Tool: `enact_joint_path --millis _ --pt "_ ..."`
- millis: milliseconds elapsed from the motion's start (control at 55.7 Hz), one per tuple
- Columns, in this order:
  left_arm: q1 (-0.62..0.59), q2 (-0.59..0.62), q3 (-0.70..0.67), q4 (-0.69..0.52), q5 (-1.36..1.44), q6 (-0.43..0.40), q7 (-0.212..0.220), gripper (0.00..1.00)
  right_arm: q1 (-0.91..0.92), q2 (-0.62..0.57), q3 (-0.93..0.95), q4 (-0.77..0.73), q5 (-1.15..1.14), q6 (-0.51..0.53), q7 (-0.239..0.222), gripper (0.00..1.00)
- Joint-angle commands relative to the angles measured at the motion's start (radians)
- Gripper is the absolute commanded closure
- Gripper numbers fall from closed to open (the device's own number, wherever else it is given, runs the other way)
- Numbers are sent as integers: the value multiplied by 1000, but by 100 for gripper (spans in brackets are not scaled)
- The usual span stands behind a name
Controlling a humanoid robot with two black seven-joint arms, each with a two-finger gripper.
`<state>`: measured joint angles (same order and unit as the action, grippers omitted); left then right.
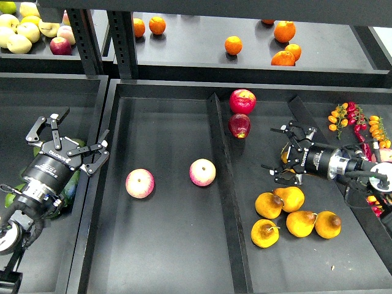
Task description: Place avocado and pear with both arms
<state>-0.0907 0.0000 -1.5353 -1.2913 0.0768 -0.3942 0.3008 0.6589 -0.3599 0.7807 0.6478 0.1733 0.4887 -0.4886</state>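
Note:
My left gripper (68,139) is open, its fingers spread, over the left bin. A dark green avocado (70,186) lies under that arm's wrist, mostly hidden. My right gripper (283,157) reaches in from the right over the right compartment, fingers spread around a lone yellow-orange pear (283,154). Only a sliver of this pear shows between the fingers. I cannot tell whether the fingers touch it. Several more pears (291,198) lie in a cluster just in front of the gripper.
Two pink-and-yellow apples (139,183) (202,172) lie in the middle tray. Two red apples (242,101) sit at the back by the divider (219,165). Oranges (233,45) are on the upper shelf. Cherry tomatoes (340,117) and red peppers lie far right.

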Motion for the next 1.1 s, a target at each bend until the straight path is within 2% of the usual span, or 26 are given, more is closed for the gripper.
enact_joint_path --millis 0,180,503,682,790,844,1077 --pt "2 0 1 1 0 0 0 0 -36 94 133 -2 -1 0 0 0" --pt "2 0 1 -6 0 0 -2 0 -61 228 282 -2 -6 0 0 0" --pt "20 0 1 -22 0 0 -2 0 -128 345 298 6 -8 0 0 0" --pt "20 0 4 -22 0 0 -2 0 -131 360 324 7 -8 0 163 0" --pt "20 0 4 -22 0 0 -2 0 -131 360 367 3 -8 0 232 0" --pt "20 0 4 -20 0 0 -2 0 -131 360 400 3 -8 0 248 0" --pt "20 0 4 -22 0 0 -2 0 -147 360 525 9 -8 0 262 0"
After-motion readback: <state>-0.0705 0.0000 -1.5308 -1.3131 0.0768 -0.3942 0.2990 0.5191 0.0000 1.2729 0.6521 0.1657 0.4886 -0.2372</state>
